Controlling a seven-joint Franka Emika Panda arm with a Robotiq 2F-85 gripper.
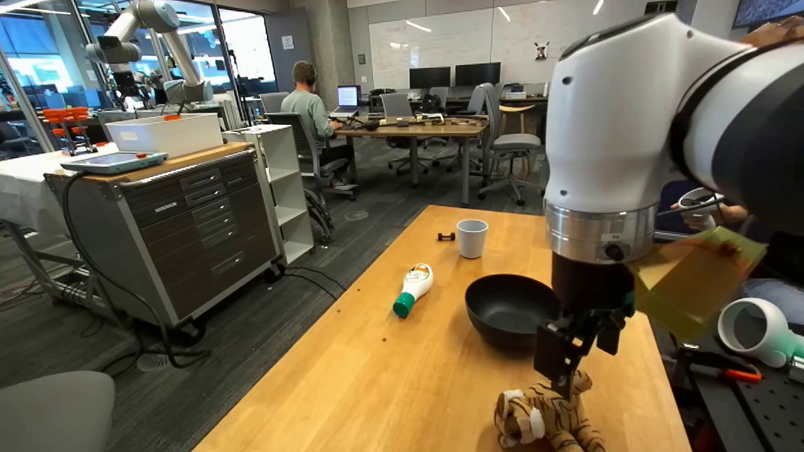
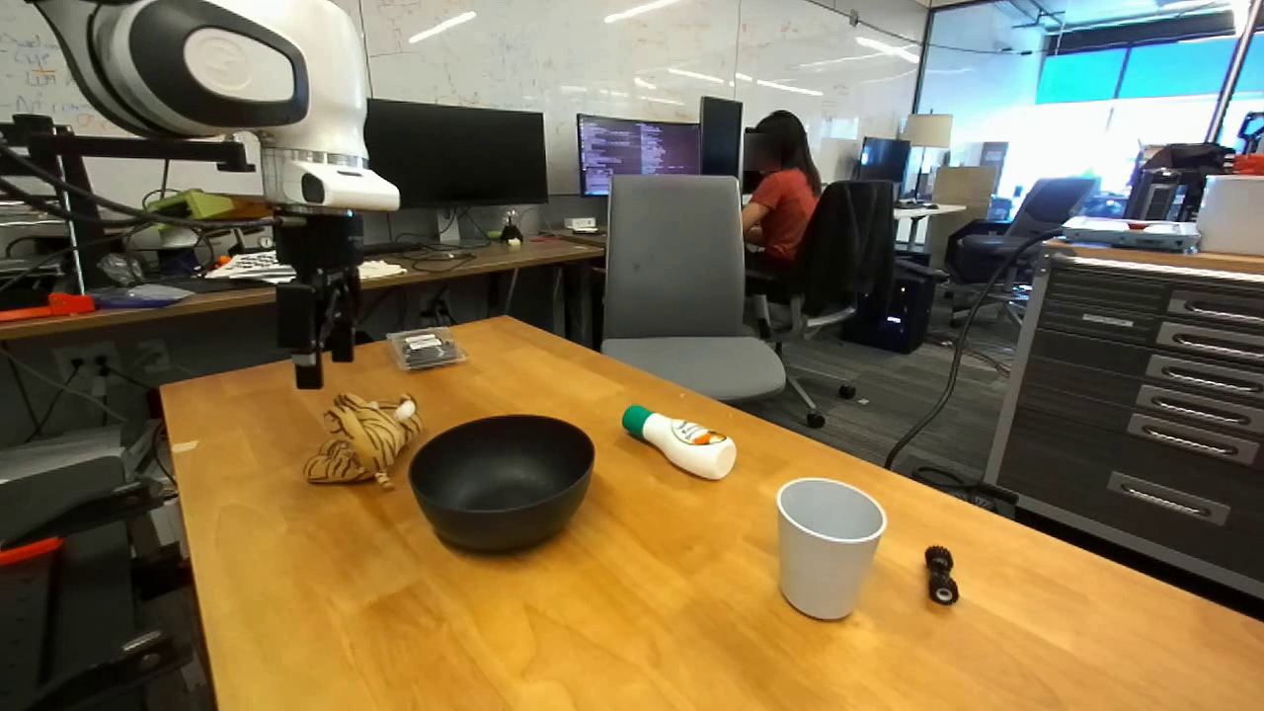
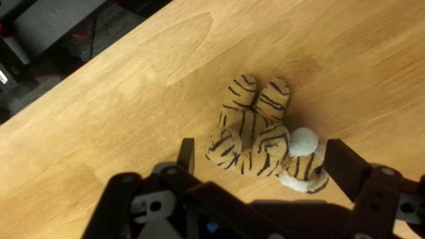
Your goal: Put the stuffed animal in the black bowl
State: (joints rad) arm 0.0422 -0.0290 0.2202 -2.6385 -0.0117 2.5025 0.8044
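Lying on the desk (image 2: pixel 395 612), the stuffed animal (image 3: pixel 249 127) is resting just outside the black bowl (image 2: pixel 502 518). Fingers (image 3: pixel 347 169) are hanging above the animal, wide apart. White bottle (image 2: pixel 686 446) is lying near the bowl; grey cup (image 2: pixel 828 563) is standing near a black dumbbell (image 2: pixel 940 576); dark specks (image 1: pixel 384 339) are dotting the desk. Person in red (image 2: pixel 788 209) is sitting by monitors (image 2: pixel 637 150); drawer cabinet (image 1: pixel 195 232) is standing on carpet (image 1: pixel 270 339).

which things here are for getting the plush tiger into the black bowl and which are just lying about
For the job:
plush tiger
black bowl, upright
gripper, open above the plush tiger

Just lying about:
white bottle with green cap, on its side
light grey cup, upright
small black dumbbell-shaped piece
clear plastic pack
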